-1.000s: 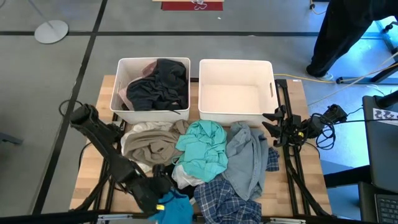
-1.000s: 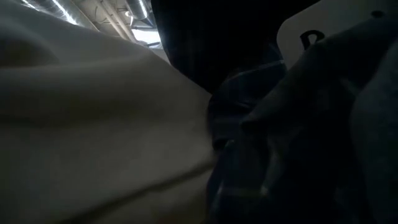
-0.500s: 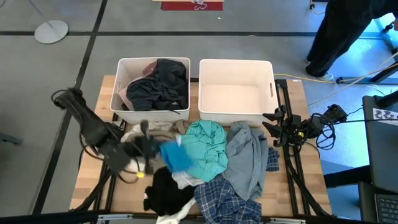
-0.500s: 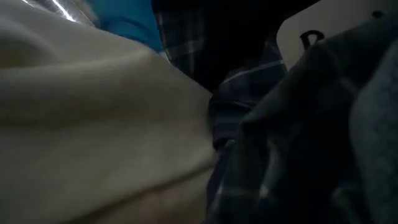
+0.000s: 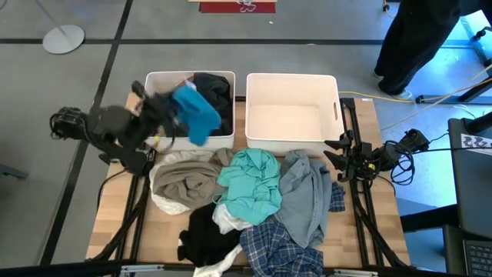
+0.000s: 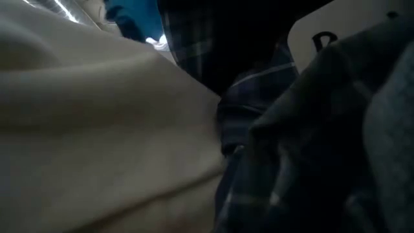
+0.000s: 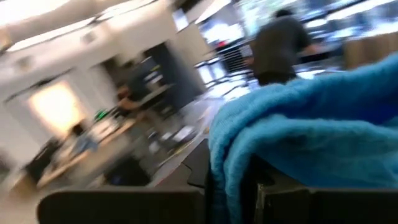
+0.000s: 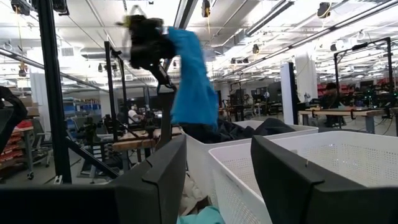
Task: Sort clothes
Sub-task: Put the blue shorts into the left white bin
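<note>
Up high, the bright blue garment (image 5: 196,113) dangles from the left gripper (image 5: 165,108), pinched between its fingers, hanging over the left white bin (image 5: 151,81) where dark clothes (image 5: 201,104) already lie. At three o'clock from that bin sits the right white bin (image 5: 292,146). On the wooden table (image 5: 115,223), toward six o'clock, beige (image 5: 181,178), teal (image 5: 251,183), grey-blue (image 5: 307,192), black (image 5: 207,237) and plaid (image 5: 280,250) garments sprawl. Right gripper (image 5: 332,154) waits at the table's three o'clock edge, fingers spread, holding nothing.
</note>
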Tool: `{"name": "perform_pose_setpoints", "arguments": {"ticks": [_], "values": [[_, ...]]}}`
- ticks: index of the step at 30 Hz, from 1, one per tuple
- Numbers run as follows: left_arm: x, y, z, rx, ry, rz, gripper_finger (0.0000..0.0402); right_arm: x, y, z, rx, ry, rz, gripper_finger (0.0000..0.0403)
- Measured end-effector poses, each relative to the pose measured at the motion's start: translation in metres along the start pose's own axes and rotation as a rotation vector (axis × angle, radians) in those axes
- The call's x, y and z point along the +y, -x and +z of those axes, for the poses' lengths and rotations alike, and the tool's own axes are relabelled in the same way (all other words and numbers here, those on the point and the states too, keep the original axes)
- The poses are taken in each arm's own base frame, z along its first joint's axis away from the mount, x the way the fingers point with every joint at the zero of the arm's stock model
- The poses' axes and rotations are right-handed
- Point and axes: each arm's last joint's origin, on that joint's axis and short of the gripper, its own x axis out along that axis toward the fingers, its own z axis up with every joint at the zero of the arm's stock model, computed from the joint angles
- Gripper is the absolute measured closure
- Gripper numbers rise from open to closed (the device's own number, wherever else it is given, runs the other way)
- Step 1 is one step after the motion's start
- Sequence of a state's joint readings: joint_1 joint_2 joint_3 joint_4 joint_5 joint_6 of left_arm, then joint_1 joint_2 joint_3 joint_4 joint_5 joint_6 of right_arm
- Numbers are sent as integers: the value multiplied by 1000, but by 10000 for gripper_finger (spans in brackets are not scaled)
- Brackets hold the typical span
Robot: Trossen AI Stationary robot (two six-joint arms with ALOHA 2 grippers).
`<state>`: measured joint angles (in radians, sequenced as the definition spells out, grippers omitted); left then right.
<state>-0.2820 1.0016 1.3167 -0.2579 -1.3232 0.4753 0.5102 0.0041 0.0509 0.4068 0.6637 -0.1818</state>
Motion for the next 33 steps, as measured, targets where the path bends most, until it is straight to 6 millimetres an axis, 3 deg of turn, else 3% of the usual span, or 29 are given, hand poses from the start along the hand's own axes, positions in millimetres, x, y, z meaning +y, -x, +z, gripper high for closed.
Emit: {"name": "perform_pose_setpoints", "arguments": {"ticks": [5, 10, 19, 33], "values": [[15, -29, -12, 63, 38, 99, 373, 0, 0, 0, 1, 11, -3, 221], [14, -53, -31, 153, 29, 64, 373, 0, 0, 0, 3, 31, -14, 221], [-1, -101, -74, 447, 40, -35, 373, 0, 0, -1, 9, 37, -12, 221], [-48, -167, -132, 820, 73, -231, 373, 0, 0, -2, 15, 26, -4, 221]]}}
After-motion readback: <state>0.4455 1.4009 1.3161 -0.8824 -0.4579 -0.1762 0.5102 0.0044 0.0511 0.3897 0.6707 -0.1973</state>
